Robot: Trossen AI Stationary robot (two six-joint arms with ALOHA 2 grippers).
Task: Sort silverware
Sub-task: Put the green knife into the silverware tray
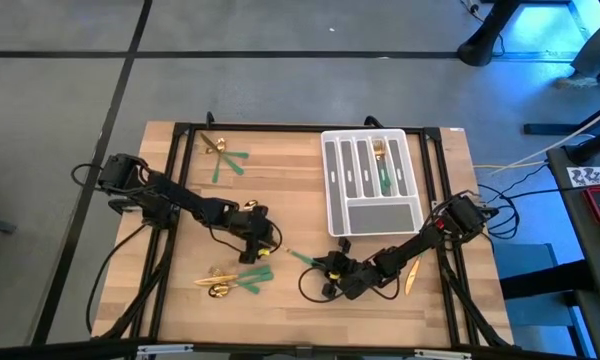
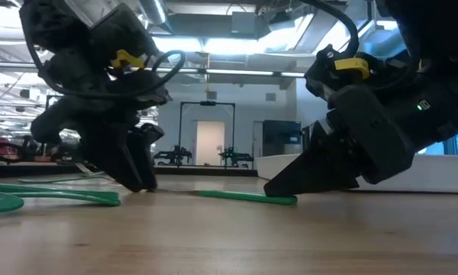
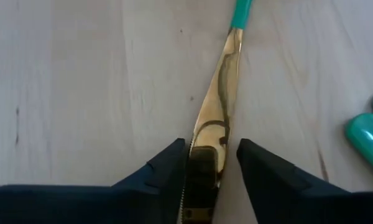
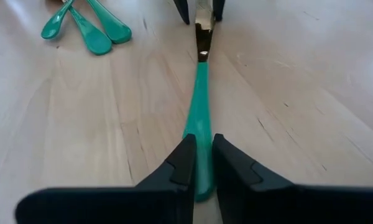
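Note:
A knife with a gold blade [image 3: 221, 93] and a slim green handle [image 1: 302, 258] lies level between my two grippers, low at the table top. My right gripper [image 4: 203, 140] is shut on its handle. My left gripper [image 3: 211, 146] is open, with one finger on either side of the blade's tip end. In the high view the left gripper [image 1: 255, 240] is left of the knife and the right gripper [image 1: 332, 270] is right of it. More silverware lies in a small pile [image 1: 235, 282] near the front left and in another group [image 1: 223, 155] at the far left. My left gripper straddles the blade's tip end [image 3: 206, 163] from above at a slant. The blade lies close to one finger [image 3: 168, 165], with a gap to the other; I cannot tell whether it touches. My right gripper pinches the green handle near its free end [image 4: 201, 127] between its two fingers. The fingers slant down from the table's right and lie along the knife. The knife runs level toward the left gripper.
A grey-white slotted tray [image 1: 335, 215] stands at the back right, with a green-handled piece [image 1: 383, 170] in one slot. A gold piece [image 1: 412, 275] lies by the right arm. Green spoon handles [image 4: 90, 28] lie close to the knife's blade end.

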